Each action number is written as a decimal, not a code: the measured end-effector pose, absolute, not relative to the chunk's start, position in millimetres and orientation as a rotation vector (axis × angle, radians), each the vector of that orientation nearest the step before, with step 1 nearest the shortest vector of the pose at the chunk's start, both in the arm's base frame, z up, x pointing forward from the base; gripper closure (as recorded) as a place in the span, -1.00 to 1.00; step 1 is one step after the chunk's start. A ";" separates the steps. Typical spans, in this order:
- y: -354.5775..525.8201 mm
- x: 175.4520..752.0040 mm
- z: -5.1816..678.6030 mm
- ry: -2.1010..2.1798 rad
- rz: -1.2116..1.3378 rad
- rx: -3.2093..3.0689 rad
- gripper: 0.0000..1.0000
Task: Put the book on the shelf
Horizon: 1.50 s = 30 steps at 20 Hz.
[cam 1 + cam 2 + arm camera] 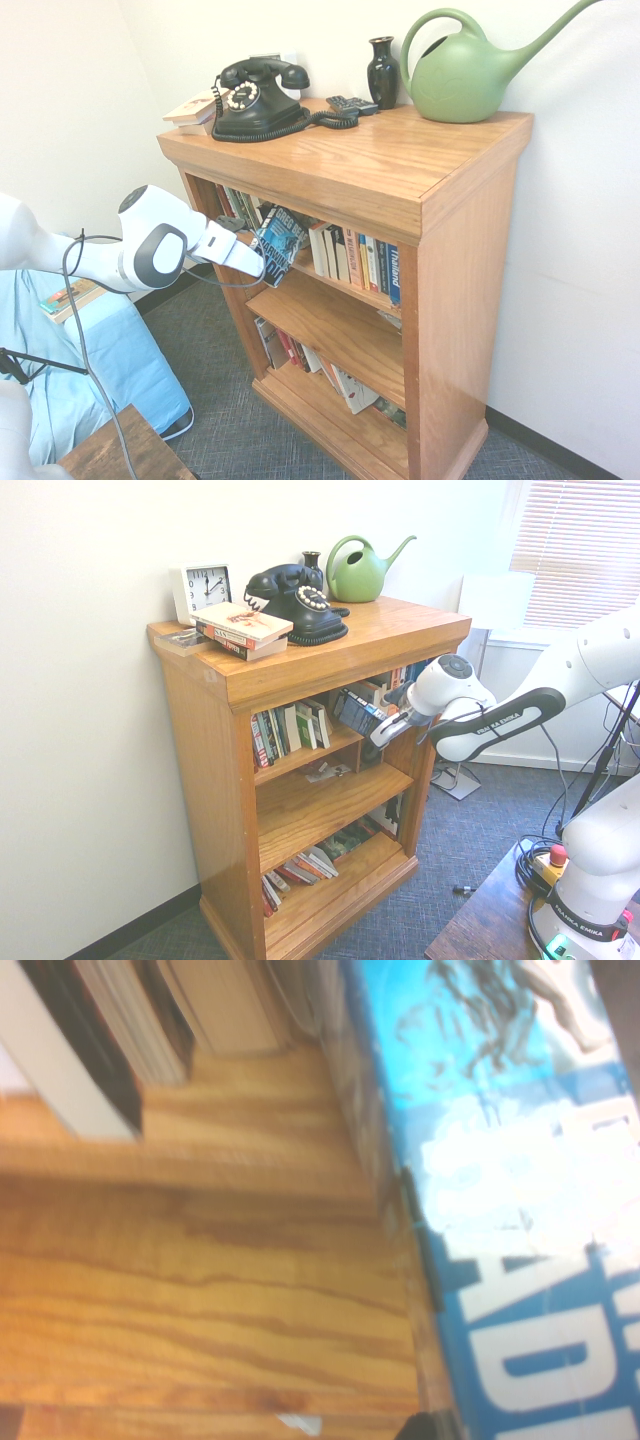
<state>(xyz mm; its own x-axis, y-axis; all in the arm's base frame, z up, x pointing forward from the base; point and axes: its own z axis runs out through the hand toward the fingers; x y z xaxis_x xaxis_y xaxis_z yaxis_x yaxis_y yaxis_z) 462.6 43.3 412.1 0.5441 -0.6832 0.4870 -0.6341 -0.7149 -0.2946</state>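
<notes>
One honey-brown bookcase (462, 300) has upright and leaning books (350, 255) on its upper inner board (352, 287) and slanting books (300, 868) on its lowest board (345, 880). At the upper opening, the gripper (260, 262) is clamped on the blue paperback (281, 238), which is tilted, its near end projecting past the board's front edge. The top slab (400, 150) bears a black telephone (258, 105), a dark vase (382, 75) and a green watering can (460, 78). The first exterior view shows a remote control (352, 105) on the slab; the second instead reveals the face of a white clock (203, 592). Only the wrist view gives the paperback's white lettering (540, 1350) close up. Between the paperback and neighbouring pale books (215, 1005), a strip of bare board is visible. Contact with the neighbouring books cannot be determined.
</notes>
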 end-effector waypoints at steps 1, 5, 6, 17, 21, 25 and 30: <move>44.3 467.9 411.6 1.162 -0.901 -2.677 1.00; 41.1 486.9 409.5 1.218 -0.884 -2.637 1.00; 41.3 490.7 408.4 1.227 -0.879 -2.630 1.00; 52.7 530.6 410.3 1.240 -0.903 -2.597 1.00; 50.8 545.7 406.5 1.242 -0.911 -2.603 1.00; 54.7 553.9 406.4 1.227 -0.934 -2.599 1.00; 56.0 560.2 405.3 1.210 -0.948 -2.602 -1.00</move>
<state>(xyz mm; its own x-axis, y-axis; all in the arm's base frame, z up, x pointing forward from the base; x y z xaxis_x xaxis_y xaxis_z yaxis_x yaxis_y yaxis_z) 560.2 56.0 405.3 0.4848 -0.7242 0.4904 -0.6495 -0.6736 -0.3526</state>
